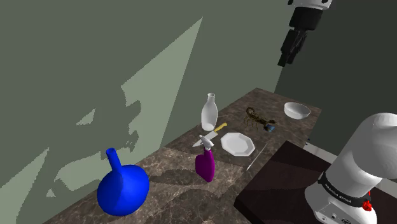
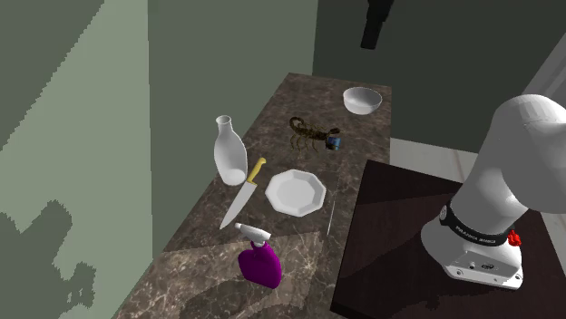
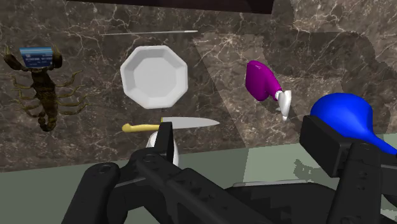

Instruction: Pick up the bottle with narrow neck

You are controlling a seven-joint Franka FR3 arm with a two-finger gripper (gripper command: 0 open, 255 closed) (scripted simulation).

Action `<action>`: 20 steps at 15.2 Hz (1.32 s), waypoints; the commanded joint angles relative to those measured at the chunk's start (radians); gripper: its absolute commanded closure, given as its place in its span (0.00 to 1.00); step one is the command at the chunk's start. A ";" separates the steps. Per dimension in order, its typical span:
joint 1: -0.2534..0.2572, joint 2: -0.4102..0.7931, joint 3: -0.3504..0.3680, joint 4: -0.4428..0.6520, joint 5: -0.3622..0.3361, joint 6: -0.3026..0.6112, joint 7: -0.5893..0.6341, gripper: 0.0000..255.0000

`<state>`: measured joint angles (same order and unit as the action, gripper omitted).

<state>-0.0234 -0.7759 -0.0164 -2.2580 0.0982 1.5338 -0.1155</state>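
Approach step: gripper (image 1: 284, 60) hangs high over the counter (image 1: 172, 175), fingers apart, nothing held. Next, I judge: cross to the blue flask (image 1: 123, 189), descend on its neck.

The jaws hang high above the bench (image 1: 173, 189), a knife nearly beneath them. Lower, off to one side: a white bottle (image 1: 209, 112), a plate (image 1: 237, 143), a purple spray bottle (image 1: 205, 163); farthest from them, a thin-necked blue bottle (image 1: 123, 189).
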 commanded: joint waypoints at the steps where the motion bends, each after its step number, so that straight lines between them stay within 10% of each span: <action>1: 0.000 0.000 0.000 0.000 0.000 0.000 0.000 0.00; 20: -0.006 0.636 -0.010 0.155 -0.046 0.430 -0.077 0.00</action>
<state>-0.0245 -0.1834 -0.0199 -2.1293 0.0557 1.9498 -0.1810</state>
